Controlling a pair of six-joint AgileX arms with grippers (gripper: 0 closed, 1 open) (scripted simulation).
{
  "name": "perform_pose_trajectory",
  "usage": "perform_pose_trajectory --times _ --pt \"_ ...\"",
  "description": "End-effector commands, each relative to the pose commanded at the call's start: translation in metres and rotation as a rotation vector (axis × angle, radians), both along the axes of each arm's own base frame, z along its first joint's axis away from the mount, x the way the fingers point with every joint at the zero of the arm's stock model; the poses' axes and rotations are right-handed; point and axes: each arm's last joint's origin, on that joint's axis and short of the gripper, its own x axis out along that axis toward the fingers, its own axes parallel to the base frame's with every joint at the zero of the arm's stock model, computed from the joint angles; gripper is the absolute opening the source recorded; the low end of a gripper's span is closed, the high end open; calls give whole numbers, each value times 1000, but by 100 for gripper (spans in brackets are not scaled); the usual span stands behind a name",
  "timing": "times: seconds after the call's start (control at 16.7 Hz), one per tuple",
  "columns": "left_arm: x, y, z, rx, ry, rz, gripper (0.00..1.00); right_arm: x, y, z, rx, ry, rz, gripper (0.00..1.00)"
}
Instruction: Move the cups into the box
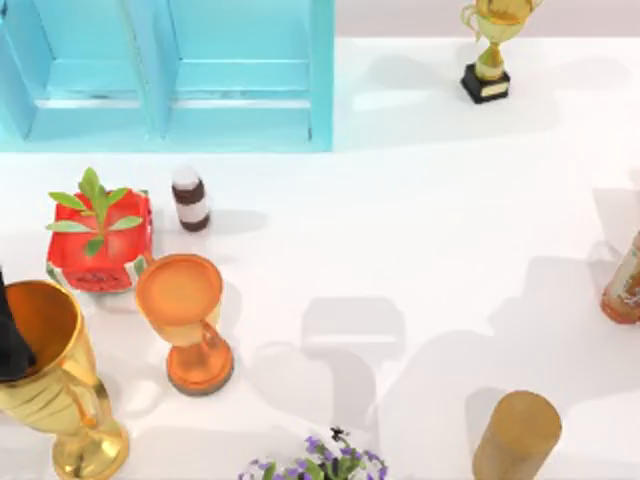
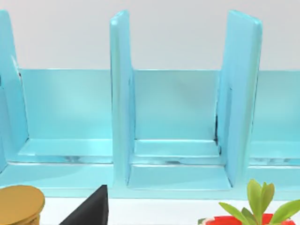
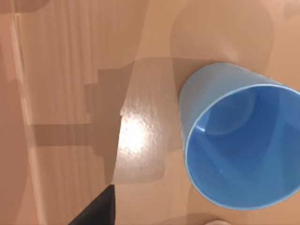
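The blue cup (image 3: 243, 140) is a plain tapered tumbler. The right wrist view looks into its open mouth; it rests on a wood-toned surface. A dark tip of my right gripper (image 3: 96, 208) shows apart from the cup, touching nothing. The light-blue box (image 1: 322, 70) stands at the table's back left, with upright dividers forming open compartments (image 2: 121, 93). A dark part of my left gripper (image 2: 89, 211) faces the box. My left arm (image 1: 12, 335) is at the table's left edge, in front of the gold goblet.
A large gold goblet (image 1: 50, 390), an orange stemmed goblet (image 1: 185, 320), a red pot with a green plant (image 1: 98, 245) and a brown bottle (image 1: 190, 198) crowd the left. A gold trophy (image 1: 490, 50), a wooden cylinder (image 1: 515, 435), an orange can (image 1: 625, 280) and purple flowers (image 1: 320, 462) also stand.
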Motion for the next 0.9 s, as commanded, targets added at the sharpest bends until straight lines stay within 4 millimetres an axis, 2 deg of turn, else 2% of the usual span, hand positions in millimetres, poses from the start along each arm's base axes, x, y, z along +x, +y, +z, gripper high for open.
perform_pose_trajectory --times 0.24,0.72,0.9 --pt "0 0 0 0 0 0 100 2 -1 10 0 1 -4 100" --pt "0 0 0 0 0 0 100 2 0 90 1 1 3 100" --pt "0 0 0 0 0 0 100 0 1 100 0 -1 2 100"
